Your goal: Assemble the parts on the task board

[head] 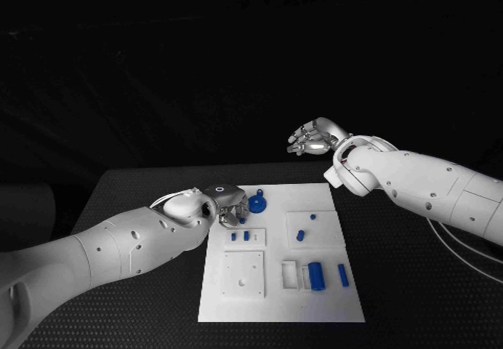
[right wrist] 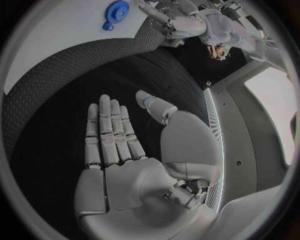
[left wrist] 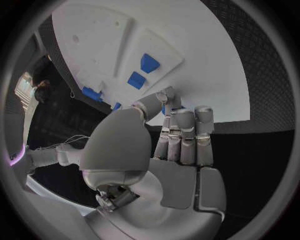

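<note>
The white task board (head: 283, 302) lies mid-table. My left hand (head: 227, 204) hovers over its far left corner, beside a blue gear (head: 258, 201). In the left wrist view the thumb and fingertips (left wrist: 167, 96) are close together beside a small blue part (left wrist: 164, 108), mostly hidden behind them, just above the board (left wrist: 206, 60). My right hand (head: 315, 137) hangs high beyond the board's far right corner, fingers apart and holding nothing. The right wrist view shows its flat palm (right wrist: 119, 150) over the black table, with the gear (right wrist: 116, 9) on the board (right wrist: 56, 35).
Two small blue pieces (head: 239, 235) sit in a raised block near the left hand. A blue peg (head: 301, 235), a cylinder (head: 317, 275) and a bar (head: 343, 274) lie on the board's right half. A plain white block (head: 243, 274) lies nearer me.
</note>
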